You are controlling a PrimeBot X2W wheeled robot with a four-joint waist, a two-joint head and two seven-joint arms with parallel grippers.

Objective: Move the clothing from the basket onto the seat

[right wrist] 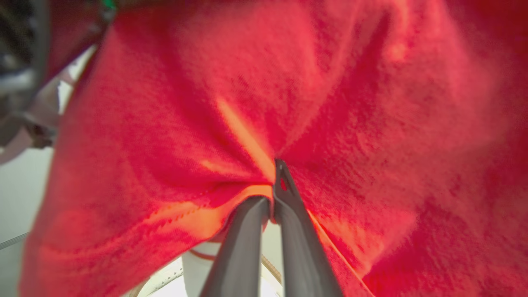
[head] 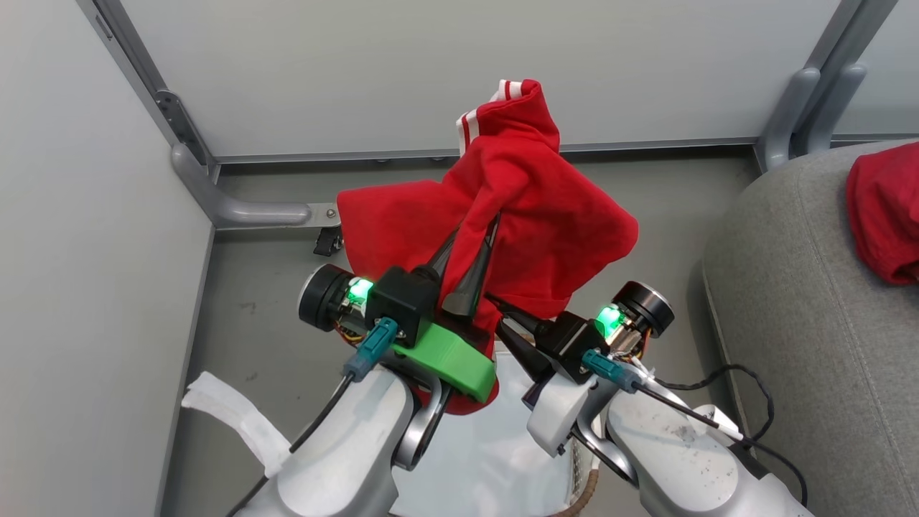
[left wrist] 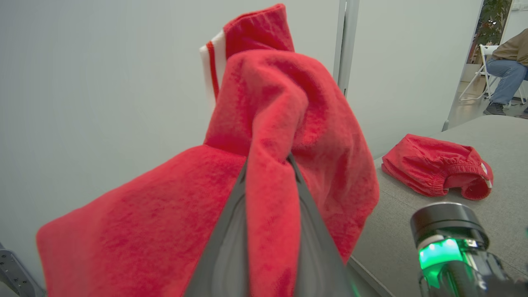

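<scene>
**Head view.** Count: two red garments, one basket, one seat, two grippers.
- The clothing (head: 517, 187) hangs in the air in front of the robot, above the grey floor and to the left of the seat (head: 790, 301).
- Its long axis runs up the picture, away from the robot. The end with the red-and-white stripe trim points towards the far wall panel.
- The left gripper (head: 470, 266) is narrow, with a fold of the clothing clamped between its fingers.
- The right gripper (head: 504, 316) reaches into the lower edge of the clothing. This view does not settle its state.
- The basket (head: 583, 488) is at the bottom edge, between the two forearms. Its brown rim and white liner are visible.
- The second red garment (head: 887, 208) lies bunched on the seat at the right edge.

**Left wrist view.** Count: two red garments, one seat, one person.
- The clothing (left wrist: 280, 123) stands upright along the gripper fingers (left wrist: 222, 251), striped end at the top.
- A band of fabric runs down between the two fingers.
- The second red garment (left wrist: 437, 169) lies on the seat (left wrist: 396, 231), well apart from the held one.
- A person (left wrist: 509, 62) sits on a white chair far behind.

**Right wrist view.** Count: one garment, one gripper.
- The right gripper (right wrist: 270, 198) has its jaws pressed together. They pinch the clothing (right wrist: 371, 123) at the tips, and the fabric puckers there.
</scene>
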